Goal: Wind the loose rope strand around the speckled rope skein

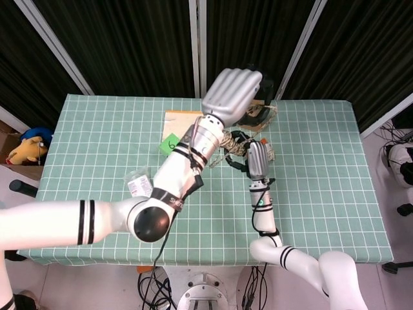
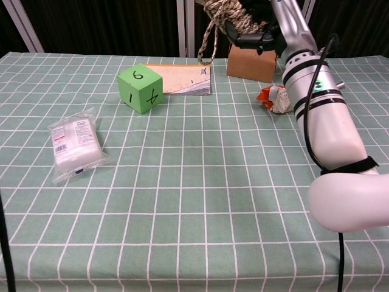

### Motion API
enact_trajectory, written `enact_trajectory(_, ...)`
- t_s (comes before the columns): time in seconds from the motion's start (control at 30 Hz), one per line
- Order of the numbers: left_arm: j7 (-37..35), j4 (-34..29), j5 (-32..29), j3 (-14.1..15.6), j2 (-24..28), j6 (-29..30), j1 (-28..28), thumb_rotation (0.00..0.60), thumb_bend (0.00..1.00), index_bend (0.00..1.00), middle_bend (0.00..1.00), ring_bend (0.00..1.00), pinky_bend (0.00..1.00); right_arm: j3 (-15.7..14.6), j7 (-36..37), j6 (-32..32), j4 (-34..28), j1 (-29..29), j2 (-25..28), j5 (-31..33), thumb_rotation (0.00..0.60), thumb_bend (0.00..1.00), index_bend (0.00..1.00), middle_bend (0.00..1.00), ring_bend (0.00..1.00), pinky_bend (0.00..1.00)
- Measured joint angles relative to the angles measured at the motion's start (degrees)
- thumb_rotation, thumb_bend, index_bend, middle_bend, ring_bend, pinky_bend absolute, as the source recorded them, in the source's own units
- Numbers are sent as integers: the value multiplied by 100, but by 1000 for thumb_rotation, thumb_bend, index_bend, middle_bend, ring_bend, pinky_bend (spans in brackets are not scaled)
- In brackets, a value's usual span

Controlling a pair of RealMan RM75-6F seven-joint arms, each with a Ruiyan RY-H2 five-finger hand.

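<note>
The speckled rope skein [image 1: 233, 143] is held off the table over its middle by my right hand [image 1: 253, 158]. In the chest view the skein [image 2: 230, 11] sits at the top edge, with the right hand's dark fingers [image 2: 258, 38] wrapped under it. The loose rope strand [image 2: 206, 38] runs from the skein up to my left hand. My left hand [image 1: 233, 93] is raised high above the skein, back toward the camera and fingers curled in, and seems to grip the strand's end. The chest view does not show the left hand.
A green numbered cube [image 2: 140, 89] and a flat book [image 2: 182, 79] lie at the back left of centre. A brown cardboard box [image 2: 246, 62] and a crumpled wrapper [image 2: 276, 98] sit behind the right arm. A plastic packet [image 2: 74, 145] lies at the left.
</note>
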Motion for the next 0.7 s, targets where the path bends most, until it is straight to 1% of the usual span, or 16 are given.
enact_trajectory(0.13,-45,419,-127,20,-222,-69,-133,600,559,811,384,213,284,-67,7,-102,148,221,-190,-101,600,583,794,544,555,769)
enact_trajectory(0.3,-134,777,-237,45,-353,-129,-158,600,559,812,385,213,284,-174,59,-77,236,402,-368,-283,600,582,798,544,555,768)
enact_trajectory(0.5,-296,1147,-395,70,-423,-118,-7,600,559,814,386,213,284,-354,247,47,285,387,-444,-443,600,581,804,545,556,768)
enact_trajectory(0.7,-469,1496,-538,81,-534,-154,192,600,559,814,387,213,284,-579,583,304,171,299,-384,-721,600,580,811,545,556,769)
